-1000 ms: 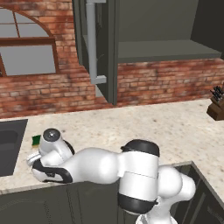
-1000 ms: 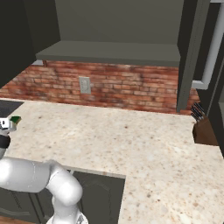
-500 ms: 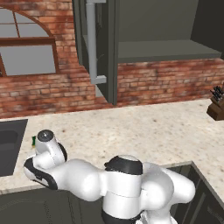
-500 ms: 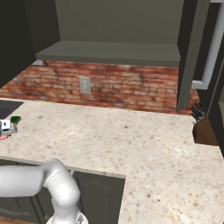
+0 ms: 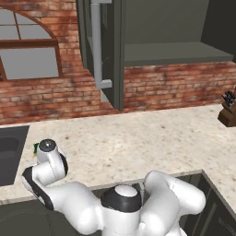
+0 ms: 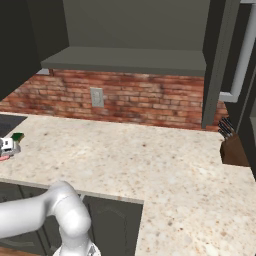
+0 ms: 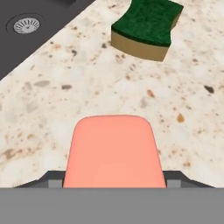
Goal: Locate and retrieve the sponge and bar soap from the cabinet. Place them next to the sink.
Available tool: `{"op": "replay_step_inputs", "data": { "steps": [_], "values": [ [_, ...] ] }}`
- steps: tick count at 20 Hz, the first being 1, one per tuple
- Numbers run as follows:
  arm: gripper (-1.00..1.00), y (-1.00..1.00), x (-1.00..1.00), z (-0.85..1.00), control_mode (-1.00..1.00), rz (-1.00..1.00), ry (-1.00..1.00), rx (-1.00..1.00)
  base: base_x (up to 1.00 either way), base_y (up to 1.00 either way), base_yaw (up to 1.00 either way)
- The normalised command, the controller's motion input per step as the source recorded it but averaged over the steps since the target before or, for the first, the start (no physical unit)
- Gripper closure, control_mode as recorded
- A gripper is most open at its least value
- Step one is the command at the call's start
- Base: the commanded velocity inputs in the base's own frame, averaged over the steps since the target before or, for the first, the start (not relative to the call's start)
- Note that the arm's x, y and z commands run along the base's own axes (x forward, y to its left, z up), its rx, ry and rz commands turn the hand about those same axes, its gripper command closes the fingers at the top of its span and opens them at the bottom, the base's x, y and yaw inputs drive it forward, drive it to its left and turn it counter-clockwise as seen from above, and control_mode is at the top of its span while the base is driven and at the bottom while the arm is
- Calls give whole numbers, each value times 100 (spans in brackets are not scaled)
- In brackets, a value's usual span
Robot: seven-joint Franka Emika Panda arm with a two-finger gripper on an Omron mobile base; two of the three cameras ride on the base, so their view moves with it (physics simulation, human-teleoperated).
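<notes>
While you look down hand view, bar soap (image 7: 114,151) sits pinched in tool (image 7: 114,180), low over speckled worktop (image 7: 78,87). Sponge (image 7: 147,28) lies ahead on worktop, green side up, apart from soap, near sink (image 7: 30,26) edge. Cabinet (image 5: 152,41) stands open above.
</notes>
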Motion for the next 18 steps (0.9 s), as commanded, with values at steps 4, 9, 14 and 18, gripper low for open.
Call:
{"op": "replay_step_inputs", "data": {
  "steps": [4, 9, 14, 18],
  "values": [
    [-100, 0, 2, -2, -100, -1, 0, 0, 0, 0, 0],
    [-100, 0, 0, 8, -100, -4, 1, 0, 0, 0, 0],
    [-100, 0, -19, 55, -100, -3, -2, 1, 0, 0, 0],
    [-100, 2, -59, 34, -100, -2, -2, 0, 0, 0, 0]
  ]
}}
